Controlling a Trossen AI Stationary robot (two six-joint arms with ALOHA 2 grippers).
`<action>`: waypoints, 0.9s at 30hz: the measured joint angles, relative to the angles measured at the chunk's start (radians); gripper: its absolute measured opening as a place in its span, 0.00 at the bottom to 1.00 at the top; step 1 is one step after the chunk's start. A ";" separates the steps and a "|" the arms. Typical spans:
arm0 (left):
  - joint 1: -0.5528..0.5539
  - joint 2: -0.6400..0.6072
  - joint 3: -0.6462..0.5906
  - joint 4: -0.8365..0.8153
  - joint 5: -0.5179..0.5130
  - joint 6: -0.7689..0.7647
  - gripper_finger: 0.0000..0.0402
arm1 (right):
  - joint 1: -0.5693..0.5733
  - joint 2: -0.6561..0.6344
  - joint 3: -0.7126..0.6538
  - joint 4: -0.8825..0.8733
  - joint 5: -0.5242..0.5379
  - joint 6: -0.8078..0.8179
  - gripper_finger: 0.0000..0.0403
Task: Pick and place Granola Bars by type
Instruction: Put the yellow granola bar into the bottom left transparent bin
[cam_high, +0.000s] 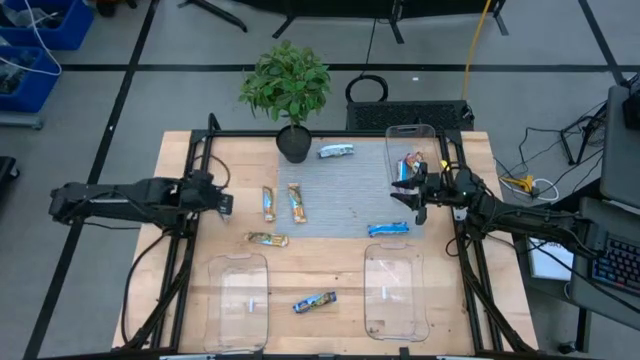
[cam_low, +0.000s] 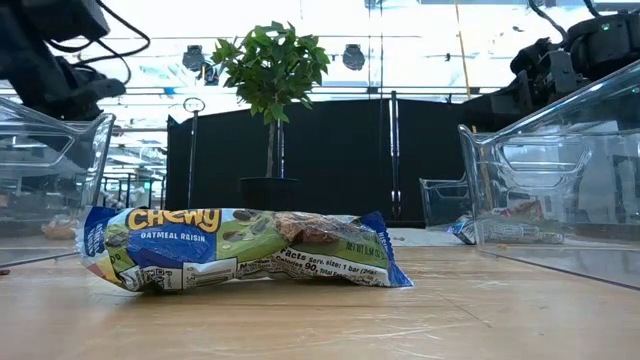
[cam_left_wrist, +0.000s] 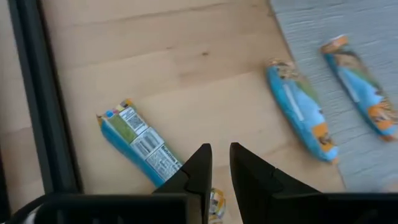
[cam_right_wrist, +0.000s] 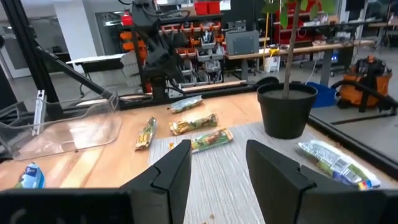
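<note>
**Blue wrappers scattered, both arms at the table's sides**

Blue and gold bars are lying loose across the wood and the grey mat (cam_high: 340, 190), and you are looking at a sort that is, by my reading, barely begun. In the overhead frame the left gripper (cam_high: 225, 204) is hovering at centre-left, its fingers nearly closed with only a slim gap and nothing between them. The right gripper (cam_high: 413, 202) is sitting at centre-right with its fingers partly open and empty, beside the tray (cam_high: 432, 135) at upper right, which is already holding a bar or two.

The relation to watch: the gold bar (cam_high: 268, 239) is lying just below and to the right of the left gripper, long axis running left to right across the frame. Two upright bars (cam_high: 268, 203) are sitting just to the gripper's right, at the mat's left edge, long axes top to bottom. For the right arm, the blue bar (cam_high: 388, 229) is nearest, just below-left of its fingers, lying roughly left to right. One more bar (cam_high: 314, 301) is resting between the two lower trays (cam_high: 238, 300).
</note>
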 joint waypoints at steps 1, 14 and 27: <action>0.009 0.024 0.005 0.003 0.004 -0.002 0.16 | 0.000 0.000 0.000 0.009 0.000 -0.001 0.36; 0.159 0.268 0.038 0.038 0.358 0.130 0.16 | 0.000 0.000 0.000 0.040 0.003 -0.024 0.37; 0.342 0.396 0.038 0.029 0.393 0.161 0.50 | 0.000 0.000 -0.001 0.040 0.003 -0.015 0.37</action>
